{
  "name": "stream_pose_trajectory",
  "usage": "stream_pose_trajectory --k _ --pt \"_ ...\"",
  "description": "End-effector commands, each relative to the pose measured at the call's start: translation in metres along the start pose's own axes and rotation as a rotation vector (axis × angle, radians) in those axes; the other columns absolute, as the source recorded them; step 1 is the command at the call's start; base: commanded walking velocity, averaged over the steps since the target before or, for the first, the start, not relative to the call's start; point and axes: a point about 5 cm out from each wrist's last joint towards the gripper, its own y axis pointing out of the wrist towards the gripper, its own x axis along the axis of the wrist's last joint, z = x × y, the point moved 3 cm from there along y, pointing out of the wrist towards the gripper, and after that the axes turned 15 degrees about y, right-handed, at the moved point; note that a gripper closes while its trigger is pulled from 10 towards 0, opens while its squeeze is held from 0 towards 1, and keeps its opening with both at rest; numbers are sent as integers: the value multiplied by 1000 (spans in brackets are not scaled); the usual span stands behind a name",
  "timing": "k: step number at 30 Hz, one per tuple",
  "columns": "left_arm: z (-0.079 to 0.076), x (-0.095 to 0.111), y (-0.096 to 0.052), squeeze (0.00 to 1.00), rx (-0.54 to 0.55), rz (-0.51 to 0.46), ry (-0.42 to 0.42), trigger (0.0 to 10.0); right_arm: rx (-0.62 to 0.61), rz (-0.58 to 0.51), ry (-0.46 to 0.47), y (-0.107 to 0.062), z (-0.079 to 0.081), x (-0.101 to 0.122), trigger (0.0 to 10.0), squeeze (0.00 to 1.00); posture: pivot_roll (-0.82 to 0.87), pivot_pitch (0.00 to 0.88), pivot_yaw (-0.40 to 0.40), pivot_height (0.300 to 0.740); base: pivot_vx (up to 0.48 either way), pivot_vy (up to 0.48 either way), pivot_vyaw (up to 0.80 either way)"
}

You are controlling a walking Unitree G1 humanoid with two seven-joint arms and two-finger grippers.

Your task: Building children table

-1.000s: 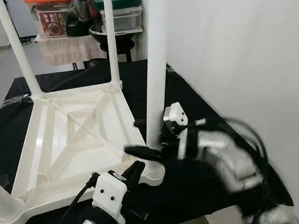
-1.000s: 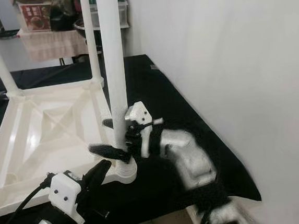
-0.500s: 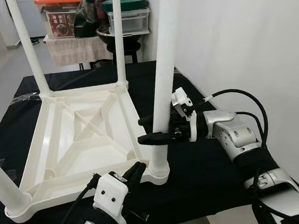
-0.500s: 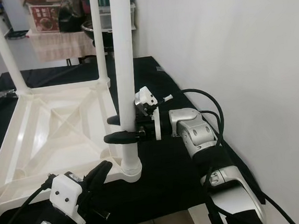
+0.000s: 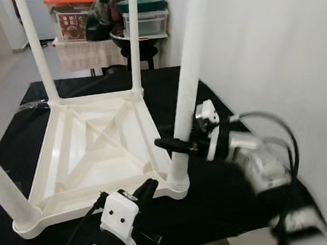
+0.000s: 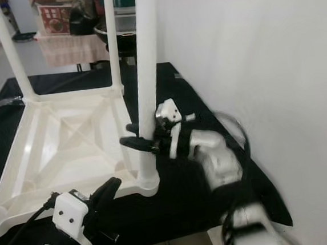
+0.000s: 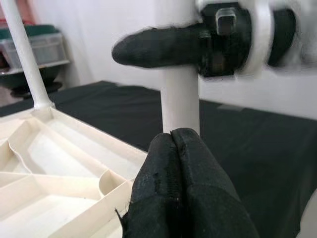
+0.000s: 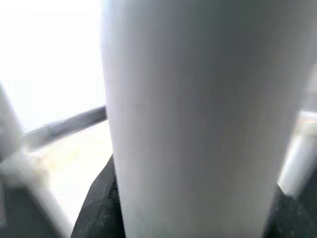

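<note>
Now seating the fourth leg (image 5: 187, 83): standing in the socket at the near right corner of the upturned white tabletop (image 5: 92, 157), leaning slightly toward the wall. Held low on its shaft by the right gripper (image 5: 180, 145), black fingers clamped on either side, with the shaft close up in the right wrist view. Best done by bringing the leg upright first, then pressing straight down along its length, keeping the clamp firm so nothing slips. Left gripper (image 5: 146, 190) pressed shut and empty, fingertips together just before the leg's base at the near edge; could steady the tabletop rim. Three other legs already up at the remaining corners. Black cloth (image 5: 216, 204) beneath everything. White wall (image 5: 284, 60) close on the right, cramping the elbow. Stacked boxes and a pot (image 5: 137, 19) on a stand beyond the far edge, well apart.
</note>
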Motion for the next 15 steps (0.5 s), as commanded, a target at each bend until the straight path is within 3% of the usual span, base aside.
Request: stream_pose_trajectory --k 1,2,4,7,13,14,15 --pt "1 1 -1 0 -8 1 7 10000 -84 91 -25 4 23 -41 0 0 20 46 -63 740 0 0 0" --pt "3 0 -1 0 -10 4 8 10000 -50 63 -67 8 42 -42 0 0 8 37 -53 740 0 0 0" --pt "3 -1 -1 0 -13 6 7 10000 -83 38 -33 10 41 -42 0 0 18 28 -59 740 0 0 0" --pt "3 -2 1 0 -17 5 2 10000 -144 42 70 8 23 -47 0 0 35 25 -67 740 0 0 0" --pt "5 -2 1 0 -2 7 14 10000 -166 36 56 7 28 -45 0 0 32 26 -70 740 0 0 0" --pt "5 -2 1 0 -2 7 14 10000 -206 21 72 6 23 -42 2039 0 29 20 -66 740 0 0 0" --pt "5 -2 1 0 -2 7 14 10000 -206 21 72 6 23 -42 2039 0 29 20 -66 740 0 0 0"
